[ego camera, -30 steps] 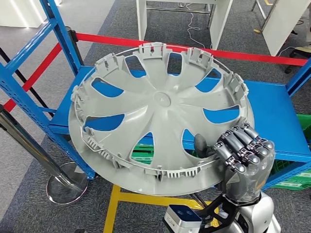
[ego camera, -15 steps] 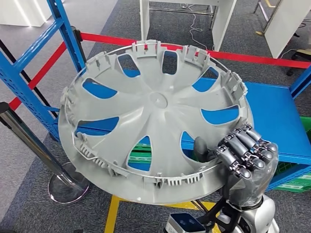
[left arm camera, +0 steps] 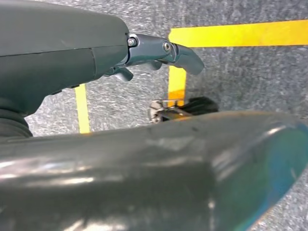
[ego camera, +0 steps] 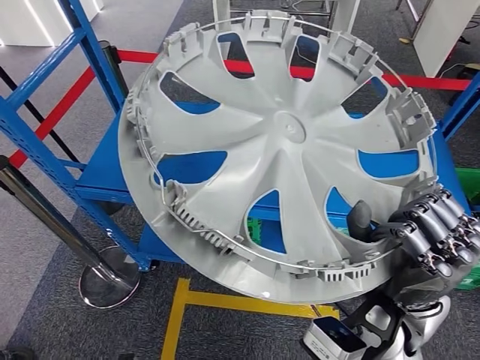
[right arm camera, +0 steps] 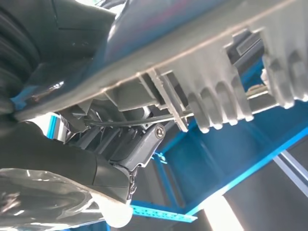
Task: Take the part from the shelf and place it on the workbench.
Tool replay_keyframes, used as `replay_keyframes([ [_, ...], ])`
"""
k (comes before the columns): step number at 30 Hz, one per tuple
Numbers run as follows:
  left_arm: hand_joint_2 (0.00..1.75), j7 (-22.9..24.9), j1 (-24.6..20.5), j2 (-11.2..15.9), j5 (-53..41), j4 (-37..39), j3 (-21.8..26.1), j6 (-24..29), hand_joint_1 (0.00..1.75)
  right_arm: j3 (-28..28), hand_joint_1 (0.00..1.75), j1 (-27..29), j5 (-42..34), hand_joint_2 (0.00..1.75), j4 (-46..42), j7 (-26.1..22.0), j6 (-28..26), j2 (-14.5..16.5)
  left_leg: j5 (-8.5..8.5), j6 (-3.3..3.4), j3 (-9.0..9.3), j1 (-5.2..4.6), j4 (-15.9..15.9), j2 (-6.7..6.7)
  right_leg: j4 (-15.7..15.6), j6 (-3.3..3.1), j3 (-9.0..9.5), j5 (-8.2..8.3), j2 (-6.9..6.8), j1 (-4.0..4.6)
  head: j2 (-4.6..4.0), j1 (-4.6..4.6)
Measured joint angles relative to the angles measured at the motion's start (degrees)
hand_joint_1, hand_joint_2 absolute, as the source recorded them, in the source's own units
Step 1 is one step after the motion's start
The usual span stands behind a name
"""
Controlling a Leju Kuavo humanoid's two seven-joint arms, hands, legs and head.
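- Head view: the grey hubcap (ego camera: 283, 150), inner ribbed side up, covers much of the blue shelf (ego camera: 107, 176); its far rim is just inside the picture's upper edge.
- Right hand (ego camera: 436, 236): it grips the hubcap's near right rim, thumb on top through a spoke opening, the other fingers curled round the edge. The palm is hidden under the rim.
- Right wrist view: the rim's clips and wire ring (right arm camera: 218, 103) appear close up and blurred; the fingers are hard to make out.
- Left wrist view: the left hand (left arm camera: 160, 53) hangs over grey carpet with yellow floor tape (left arm camera: 232, 33); one finger shows extended, nothing in it, but whether the hand is spread or curled cannot be told.
- Room: grey carpet, a red barrier belt (ego camera: 56, 112) on a chrome post (ego camera: 51, 221), white table legs beyond.
- Orientation: the hubcap is held off the shelf, tilted, far edge higher than near edge; being round, it has no long axis.
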Motion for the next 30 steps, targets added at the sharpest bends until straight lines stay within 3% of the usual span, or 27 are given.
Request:
replay_keyframes([
  [1, 0.0, 0.1, -0.1, 0.0, 0.0, 0.0, 0.0, 0.0, 0.0, -0.2, 1.75, 0.0, 0.0, 1.75, 0.0, 0.0, 0.0, 0.3, 0.89, -0.01, 1.35, 0.09, -1.5, 0.01, 0.0, 0.14, -0.44, 0.39, 0.01, -0.01, 0.0, -0.02],
  [4, 0.0, 0.2, -0.5, 0.1, -0.1, 0.0, -0.1, 0.1, 0.0, -0.8, 1.75, 0.0, 0.0, 1.75, 0.0, -0.1, 0.0, 0.9, 5.24, 0.3, 8.71, 0.09, -13.9, 0.02, 0.0, 0.94, -1.27, 1.53, 0.0, -0.03, 0.0, 0.03],
  [5, 0.0, 0.2, -0.6, 0.1, -0.1, 0.0, -0.1, 0.1, 0.0, -1.0, 1.75, 0.0, 0.0, 1.75, 0.0, -0.1, 0.0, 1.0, 5.81, 0.48, 9.97, -0.04, -16.5, -0.02, 0.0, 1.32, -1.41, 1.93, -0.03, -0.01, 0.0, 0.03],
  [9, 0.0, 0.2, -0.7, 0.1, -0.1, 0.0, -0.2, 0.2, 0.0, -1.4, 1.75, 0.0, 0.0, 1.75, 0.0, -0.1, 0.0, 1.5, 7.16, 1.84, 9.47, -0.42, -17.4, 0.01, -0.4, 2.72, -1.77, 3.04, 0.09, -0.15, 0.0, 0.1],
  [10, 0.0, 0.3, -0.8, 0.1, -0.1, 0.0, -0.2, 0.2, 0.0, -1.5, 1.75, 0.0, 0.0, 1.75, 0.0, -0.1, 0.0, 1.5, 7.8, 2.36, 9.0, -0.35, -17.5, 0.14, 0.4, 2.91, -2.3, 1.91, 0.22, -0.19, 0.0, 0.15],
  [11, 0.0, 0.3, -1.0, 0.1, -0.1, 0.0, -0.2, 0.3, 0.0, -1.7, 1.75, 0.0, 0.0, 1.75, 0.0, -0.1, 0.0, 1.5, 8.52, 2.81, 8.33, -0.28, -17.6, 0.27, 2.4, 3.04, -3.15, -0.35, 0.35, -0.19, 0.0, 0.23],
  [13, 0.0, 0.3, -1.2, 0.0, -0.1, 0.0, -0.2, 0.3, 0.0, -1.9, 1.75, 0.0, -0.1, 1.75, 0.0, -0.1, 0.0, 1.5, 9.75, 3.38, 6.73, -0.43, -17.6, 0.38, 9.4, 3.12, -5.16, -6.24, 0.44, -0.14, 0.0, 0.35],
  [14, 0.0, 0.4, -1.2, 0.0, -0.1, 0.0, -0.2, 0.3, 0.0, -2.0, 1.75, 0.0, -0.1, 1.75, 0.0, -0.1, 0.0, 1.5, 10.35, 3.47, 5.87, -0.58, -17.5, 0.41, 13.0, 3.14, -5.77, -8.16, 0.44, -0.08, 0.0, 0.35],
  [15, 0.0, 0.5, -1.2, -0.1, -0.1, 0.0, -0.2, 0.3, 0.0, -2.1, 1.75, 0.0, -0.1, 1.75, 0.0, -0.1, 0.0, 1.5, 10.91, 3.52, 5.03, -0.73, -17.4, 0.45, 15.3, 3.11, -5.73, -8.71, 0.44, 0.0, 0.0, 0.34],
  [16, 0.0, 0.5, -1.2, -0.1, -0.1, 0.0, -0.2, 0.3, 0.0, -2.1, 1.75, 0.0, -0.1, 1.75, 0.1, -0.1, 0.0, 1.5, 11.43, 3.53, 4.23, -0.85, -17.3, 0.48, 15.8, 2.98, -4.83, -8.1, 0.44, 0.1, 0.0, 0.34],
  [17, 0.0, 0.5, -1.2, -0.1, -0.1, 0.0, -0.2, 0.3, 0.0, -2.2, 1.75, 0.0, -0.1, 1.75, 0.1, -0.1, 0.0, 1.5, 11.93, 3.5, 3.53, -0.96, -17.3, 0.5, 14.1, 2.75, -2.88, -6.69, 0.44, 0.22, 0.0, 0.33],
  [19, 0.0, 0.7, -1.3, -0.1, -0.1, 0.0, -0.2, 0.3, 0.0, -2.4, 1.75, 0.0, 0.1, 1.75, 0.0, -0.1, 0.0, 1.5, 12.82, 3.28, 2.48, -1.15, -17.1, 0.47, 6.3, 2.03, 3.34, -4.7, 0.46, 0.59, 0.0, 0.34],
  [21, 0.0, 1.0, -1.4, -0.2, -0.1, 0.0, -0.2, 0.4, 0.0, -2.5, 1.75, -0.1, 0.6, 1.75, 0.0, -0.1, 0.0, 1.6, 13.75, 2.82, 1.89, -1.26, -17.0, 0.43, -1.0, 1.58, 8.32, -5.15, 0.49, 0.95, 0.0, 0.29],
  [22, 0.0, 1.1, -1.5, -0.2, -0.1, 0.0, -0.2, 0.5, 0.0, -2.5, 1.75, -0.1, 1.0, 1.75, 0.0, -0.1, 0.0, 1.6, 14.24, 2.53, 1.67, -1.23, -17.0, 0.42, -2.7, 1.45, 9.25, -5.62, 0.5, 1.1, 0.0, 0.28],
  [24, 0.0, 1.3, -1.5, -0.1, -0.1, 0.0, -0.2, 0.6, 0.0, -2.6, 1.75, -0.1, 1.5, 1.75, 0.1, -0.1, 0.0, 1.5, 14.85, 1.94, 1.34, -1.12, -16.9, 0.34, -3.2, 0.89, 8.51, -5.02, 0.37, 1.09, 0.0, 0.34],
  [25, 0.0, 1.4, -1.5, 0.0, -0.1, 0.0, -0.2, 0.6, 0.0, -2.7, 1.75, -0.1, 1.7, 1.75, 0.1, -0.1, 0.0, 1.6, 14.06, 1.59, 0.99, -1.08, -16.4, 0.3, -3.3, 0.42, 8.0, -4.53, 0.24, 0.96, 0.0, 0.33],
  [26, 0.0, 1.6, -1.5, 0.0, -0.1, 0.0, -0.2, 0.6, 0.0, -2.8, 1.75, -0.1, 1.9, 1.75, 0.1, -0.1, 0.0, 1.6, 12.21, 1.2, 0.46, -0.97, -15.0, 0.26, -3.4, -0.06, 7.41, -3.9, 0.09, 0.81, 0.0, 0.26],
  [29, 0.0, 2.6, -1.7, -0.2, -0.8, 0.0, -0.7, 0.7, 0.0, -2.8, 1.75, 0.0, 3.1, 1.75, 0.3, -0.1, 0.0, 1.6, 4.07, 0.04, -1.65, -0.26, -5.3, 0.3, -3.3, -0.66, 5.42, -1.95, -0.13, 0.73, 0.0, 0.03],
  [30, 0.0, 2.9, -1.8, -0.3, -1.0, 0.0, -0.9, 0.8, 0.0, -2.9, 1.75, 0.0, 3.5, 1.75, 0.4, -0.1, 0.0, 1.5, 3.05, -0.23, -1.8, -0.06, -2.4, 0.31, -3.2, -0.62, 4.53, -1.32, -0.17, 0.74, 0.0, 0.04],
])
